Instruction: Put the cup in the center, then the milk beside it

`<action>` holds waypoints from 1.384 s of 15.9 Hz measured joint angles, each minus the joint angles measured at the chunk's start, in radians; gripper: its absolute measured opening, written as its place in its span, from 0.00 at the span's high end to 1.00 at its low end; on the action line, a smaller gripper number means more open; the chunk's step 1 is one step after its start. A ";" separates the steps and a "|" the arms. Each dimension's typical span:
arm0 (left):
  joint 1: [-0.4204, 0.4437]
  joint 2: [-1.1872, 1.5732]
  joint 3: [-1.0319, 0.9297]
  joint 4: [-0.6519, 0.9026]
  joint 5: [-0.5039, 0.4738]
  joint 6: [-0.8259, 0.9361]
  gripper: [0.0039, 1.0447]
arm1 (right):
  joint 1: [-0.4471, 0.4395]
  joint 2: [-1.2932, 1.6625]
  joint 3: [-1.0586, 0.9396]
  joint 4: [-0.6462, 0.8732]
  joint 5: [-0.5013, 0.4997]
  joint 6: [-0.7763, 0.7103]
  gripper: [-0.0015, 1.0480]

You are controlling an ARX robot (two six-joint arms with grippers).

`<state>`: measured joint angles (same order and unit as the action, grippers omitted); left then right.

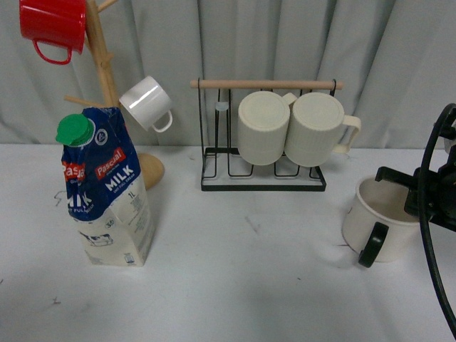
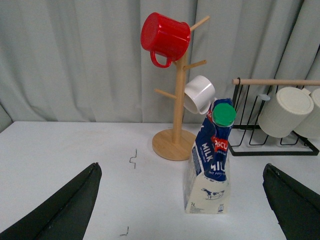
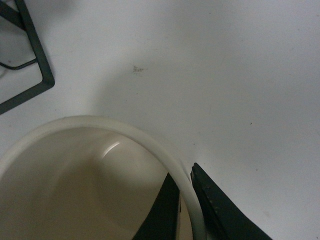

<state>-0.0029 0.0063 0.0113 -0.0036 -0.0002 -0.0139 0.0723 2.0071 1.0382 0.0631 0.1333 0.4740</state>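
The cup (image 1: 377, 224), a wide cream mug with a black handle, sits at the right side of the white table. My right gripper (image 1: 410, 192) is shut on its far rim; in the right wrist view one finger is inside the cup (image 3: 75, 185) and one outside, pinching the wall at my gripper (image 3: 186, 200). The milk (image 1: 107, 189), a blue and cream carton with a green cap, stands upright at the left. It also shows in the left wrist view (image 2: 210, 170), ahead of my left gripper (image 2: 182, 202), which is open and empty with fingers far apart.
A black wire rack (image 1: 263, 178) with two ribbed cream mugs (image 1: 292, 128) stands at the back centre. A wooden mug tree (image 1: 107, 78) at the back left holds a red mug (image 1: 53, 28) and a small white cup (image 1: 147, 103). Grey curtain behind.
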 joint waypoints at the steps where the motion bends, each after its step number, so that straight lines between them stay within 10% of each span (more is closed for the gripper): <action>1: 0.000 0.000 0.000 0.000 0.000 0.000 0.06 | 0.005 -0.016 -0.008 -0.003 -0.009 -0.008 0.95; 7: 0.000 0.000 0.000 0.000 0.000 0.000 0.06 | 0.134 -0.056 0.086 -0.109 -0.169 -0.146 0.97; 22: 0.000 0.000 0.000 0.000 0.000 0.000 0.06 | 0.248 0.179 0.451 -0.426 -0.137 -0.446 0.97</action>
<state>-0.0025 0.0063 0.0113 -0.0036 -0.0002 -0.0139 0.3206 2.1864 1.4891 -0.3630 -0.0040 0.0284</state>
